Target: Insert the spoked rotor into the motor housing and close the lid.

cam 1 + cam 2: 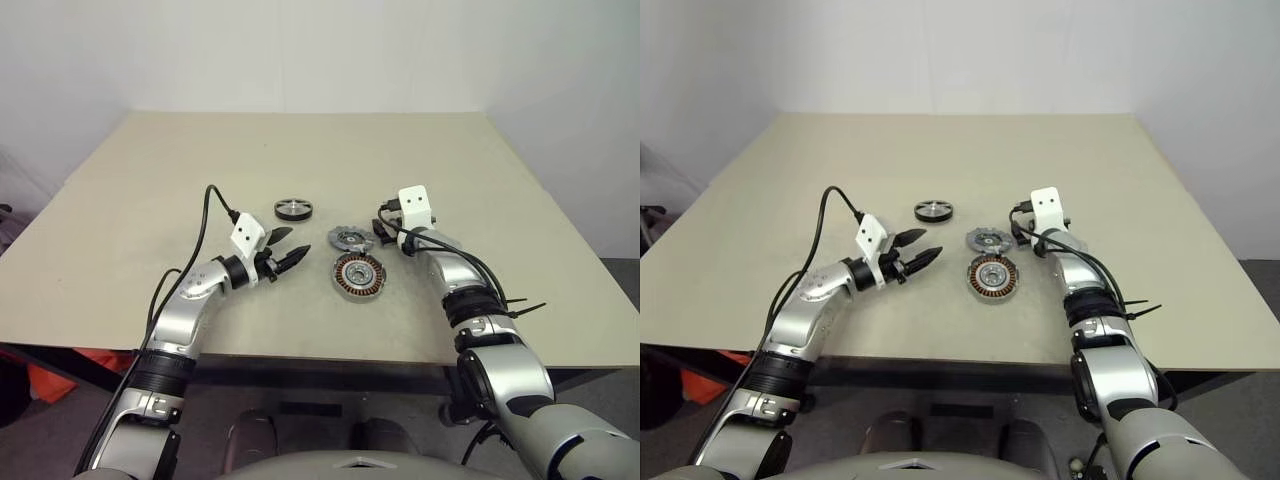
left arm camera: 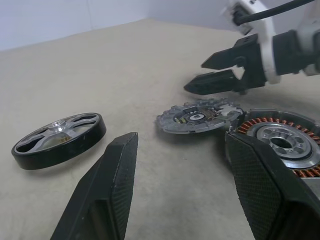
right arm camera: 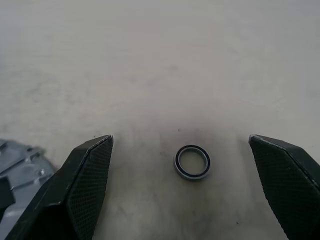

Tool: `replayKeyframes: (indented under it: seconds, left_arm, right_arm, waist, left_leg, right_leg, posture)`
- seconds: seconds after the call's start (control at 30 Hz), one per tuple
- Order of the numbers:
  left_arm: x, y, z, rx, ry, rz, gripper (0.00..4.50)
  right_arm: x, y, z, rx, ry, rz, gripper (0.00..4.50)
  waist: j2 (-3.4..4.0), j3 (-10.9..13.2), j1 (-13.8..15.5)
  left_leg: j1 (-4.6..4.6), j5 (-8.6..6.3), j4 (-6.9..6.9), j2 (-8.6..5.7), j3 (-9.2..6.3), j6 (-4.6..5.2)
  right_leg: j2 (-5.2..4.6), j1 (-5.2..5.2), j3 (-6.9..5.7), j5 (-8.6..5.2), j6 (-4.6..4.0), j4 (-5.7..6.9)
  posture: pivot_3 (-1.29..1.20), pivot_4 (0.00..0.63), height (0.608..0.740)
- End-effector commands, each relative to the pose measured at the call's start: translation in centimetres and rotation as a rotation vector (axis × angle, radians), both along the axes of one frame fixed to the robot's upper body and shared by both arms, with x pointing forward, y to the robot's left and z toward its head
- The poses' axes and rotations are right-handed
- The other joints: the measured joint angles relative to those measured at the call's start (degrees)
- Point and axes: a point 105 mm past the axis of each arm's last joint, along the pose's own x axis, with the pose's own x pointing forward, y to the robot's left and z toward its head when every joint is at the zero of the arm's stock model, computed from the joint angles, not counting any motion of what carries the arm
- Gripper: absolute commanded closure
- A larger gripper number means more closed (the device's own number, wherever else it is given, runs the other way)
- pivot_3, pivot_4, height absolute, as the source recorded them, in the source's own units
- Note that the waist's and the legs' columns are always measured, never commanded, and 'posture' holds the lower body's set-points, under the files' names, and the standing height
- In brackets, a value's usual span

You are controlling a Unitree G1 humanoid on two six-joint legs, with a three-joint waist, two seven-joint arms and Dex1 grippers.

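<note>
While both claws hang empty over the beige tabletop (image 1: 150, 180), three motor parts lie loose at its middle.

Copper-wound dark round motor housing (image 1: 358, 274) sits nearest; the light-grey metal lid with cut-outs (image 1: 349, 239) leans on its rim at twelve o'clock, and the black-rimmed, silver-spoked rotor (image 1: 294, 209) lies apart at about eleven. Left claw (image 1: 287, 251), fingers spread, hovers at the housing's nine o'clock pointing toward it. Right claw (image 3: 182, 180), spread wide, hangs beside the lid at three o'clock, over a small thin metal ring (image 3: 192, 162) lying flat.
</note>
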Motion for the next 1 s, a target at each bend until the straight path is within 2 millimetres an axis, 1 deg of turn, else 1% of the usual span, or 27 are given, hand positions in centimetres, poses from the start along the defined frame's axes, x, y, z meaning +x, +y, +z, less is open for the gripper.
replayKeyframes:
  seconds: [0.03, 0.07, 0.17, 0.5, 0.63, 0.7, 0.73, 0.8, 0.83, 0.87, 0.9, 0.93, 0.97, 1.0]
  left_arm:
    - [0.1, 0.0, 1.7, 0.002, -0.070, 0.002, 1.54]
    - [0.1, 0.1, 1.7, 0.003, -0.072, 0.005, 1.54]
    - [0.0, 0.2, 1.8, 0.005, -0.073, 0.009, 1.51]
    - [0.0, 0.3, 1.7, 0.011, -0.067, 0.012, 1.51]
    - [0.1, 0.3, 1.7, 0.011, -0.067, 0.012, 1.51]
    - [0.1, 0.3, 1.7, 0.011, -0.066, 0.010, 1.51]
    - [0.1, 0.2, 1.7, 0.010, -0.066, 0.009, 1.51]
    - [0.1, 0.1, 1.7, 0.008, -0.064, 0.005, 1.51]
    - [0.1, 0.1, 1.7, 0.007, -0.063, 0.004, 1.51]
    - [0.0, 0.1, 1.7, 0.004, -0.058, 0.001, 1.51]
    - [0.0, 0.1, 1.7, 0.002, -0.055, 0.000, 1.51]
    - [0.0, 0.1, 1.5, 0.004, -0.049, -0.002, 1.51]
    - [0.0, 0.2, 1.4, 0.007, -0.044, -0.002, 1.51]
    - [0.0, 0.2, 1.3, 0.010, -0.041, -0.002, 1.51]
  right_arm:
    - [1.0, -0.1, 1.4, 0.026, -0.052, -0.029, 0.00]
    - [1.1, -0.1, 1.2, 0.032, -0.047, -0.035, 0.00]
    - [1.1, -0.5, 0.9, 0.041, -0.037, -0.055, 0.58]
    - [0.7, -1.2, 0.3, 0.096, -0.007, -0.092, 3.93]
    - [0.5, -1.4, 0.1, 0.101, -0.002, -0.096, 3.93]
    - [0.4, -1.2, 0.5, 0.090, -0.024, -0.073, 3.93]
    - [0.4, -1.0, 0.8, 0.091, -0.038, -0.059, 3.93]
    - [0.1, 0.2, 2.6, 0.107, -0.112, 0.038, 3.93]
    - [-0.5, 1.3, 3.7, 0.113, -0.151, 0.125, 3.93]
    - [-1.8, 2.9, 4.9, 0.096, -0.197, 0.261, 3.93]
    - [-3.0, 4.0, 5.5, 0.082, -0.218, 0.355, 3.93]
    - [-4.6, 5.2, 5.6, 0.037, -0.225, 0.468, 3.93]
    - [-5.8, 6.0, 5.5, -0.002, -0.223, 0.549, 3.93]
    - [-6.6, 6.3, 5.4, -0.025, -0.217, 0.592, 3.93]
  waist:
    - [0.01, 0.0, 0.0]
    - [0.01, 0.0, 0.0]
    - [0.01, 0.0, 0.1]
    - [0.01, 0.0, 0.2]
    - [0.01, 0.0, 0.2]
    - [0.01, 0.0, 0.2]
    - [0.01, 0.0, 0.2]
    - [0.00, 0.0, 0.2]
    - [0.00, 0.0, 0.2]
    - [0.00, 0.0, 0.2]
    - [0.00, 0.0, 0.3]
    - [0.00, 0.0, 0.3]
    - [0.00, 0.0, 0.3]
    - [0.00, 0.0, 0.2]
  left_leg:
    - [0.00, 0.00, 0.00, 0.00, 0.00, 0.00]
    - [0.01, 0.00, 0.02, 0.00, 0.00, 0.00]
    - [0.02, -0.01, 0.09, 0.00, 0.00, 0.01]
    - [0.02, -0.01, 0.12, 0.00, 0.00, 0.02]
    - [0.01, -0.01, 0.12, 0.00, 0.00, 0.02]
    - [0.01, -0.01, 0.12, 0.00, 0.00, 0.03]
    - [0.01, -0.01, 0.11, 0.00, 0.00, 0.03]
    - [0.00, -0.02, 0.11, 0.00, 0.00, 0.03]
    - [-0.03, -0.02, 0.11, 0.00, 0.00, 0.04]
    - [-0.03, -0.03, 0.11, 0.00, 0.00, 0.05]
    - [-0.08, -0.04, 0.10, 0.00, 0.00, 0.07]
    - [-0.09, -0.05, 0.08, 0.01, -0.01, 0.10]
    - [-0.08, -0.07, 0.08, 0.02, -0.01, 0.13]
    - [-0.08, -0.08, 0.06, 0.02, -0.02, 0.15]
  right_leg:
    - [0.00, 0.00, 0.00, 0.00, 0.00, 0.00]
    - [0.00, 0.00, 0.00, 0.00, 0.00, 0.03]
    - [-0.01, 0.01, 0.01, 0.00, -0.01, 0.11]
    - [-0.02, 0.02, 0.00, 0.00, -0.01, 0.15]
    - [-0.02, 0.02, 0.00, 0.00, -0.01, 0.15]
    - [-0.02, 0.02, 0.00, 0.00, -0.01, 0.15]
    - [-0.02, 0.02, 0.00, 0.00, -0.01, 0.14]
    - [-0.02, 0.01, 0.00, 0.00, -0.01, 0.13]
    - [-0.01, 0.00, -0.01, 0.00, -0.01, 0.11]
    - [0.00, -0.01, 0.00, 0.00, -0.01, 0.11]
    - [0.00, -0.03, -0.01, 0.00, -0.01, 0.08]
    - [0.00, -0.03, -0.02, 0.00, 0.00, 0.04]
    - [0.02, -0.03, -0.01, 0.00, 0.01, 0.02]
    - [0.02, -0.01, -0.01, 0.00, 0.02, -0.05]
  posture:
    - [0.00, 0.000, 0.740]
    - [0.00, 0.000, 0.740]
    - [0.00, 0.000, 0.740]
    - [0.00, 0.000, 0.740]
    - [0.00, 0.000, 0.740]
    - [0.00, 0.000, 0.740]
    - [0.00, 0.000, 0.740]
    - [0.00, 0.000, 0.740]
    - [0.00, 0.000, 0.740]
    - [0.00, 0.000, 0.740]
    - [0.00, 0.000, 0.740]
    - [0.00, 0.000, 0.740]
    - [0.00, 0.000, 0.740]
    - [0.00, 0.000, 0.740]
